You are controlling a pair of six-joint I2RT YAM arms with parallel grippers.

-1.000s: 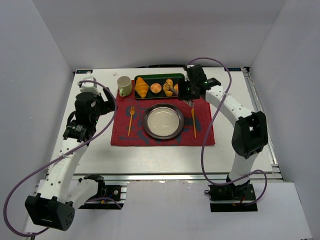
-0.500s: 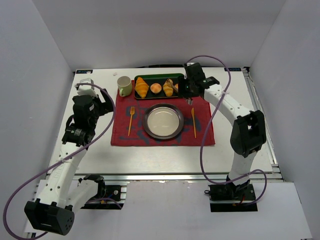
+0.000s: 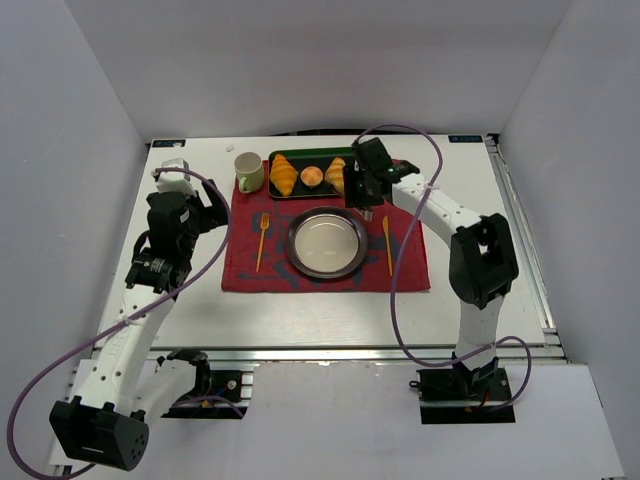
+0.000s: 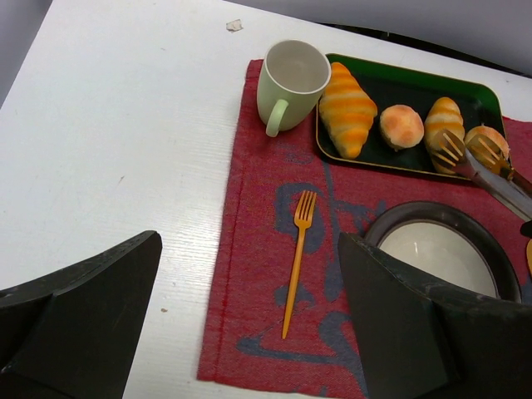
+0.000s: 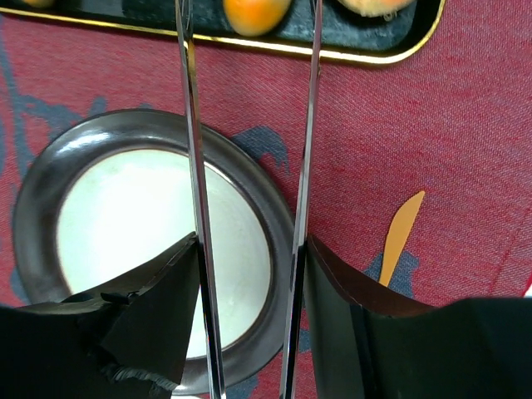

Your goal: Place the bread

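The bread (image 3: 336, 175) (image 4: 443, 121) is a slim ridged roll lying in the green tray (image 3: 305, 153) (image 4: 407, 73), second from its right end. My right gripper (image 3: 358, 186) (image 5: 249, 249) is shut on a pair of metal tongs (image 5: 190, 125) (image 4: 488, 172). The tong arms reach over the tray's near rim. Their tips sit either side of the bread's near end (image 5: 253, 10) and run out of the wrist view. My left gripper (image 3: 196, 214) (image 4: 249, 245) hangs open over the mat's left edge, holding nothing.
A dark-rimmed plate (image 3: 296, 240) (image 5: 33, 191) lies on the red mat (image 3: 245, 270), below the tray. An orange fork (image 3: 262, 240) (image 4: 297, 262) and an orange knife (image 3: 387, 243) (image 5: 401, 235) flank the plate. A larger croissant (image 3: 284, 174), round buns (image 3: 312, 177) and a pale cup (image 3: 248, 171) stand at the back.
My right arm has swung left along the tray, bringing the tongs over the bread, and the tong arms have drawn closer together. The left arm barely shifted.
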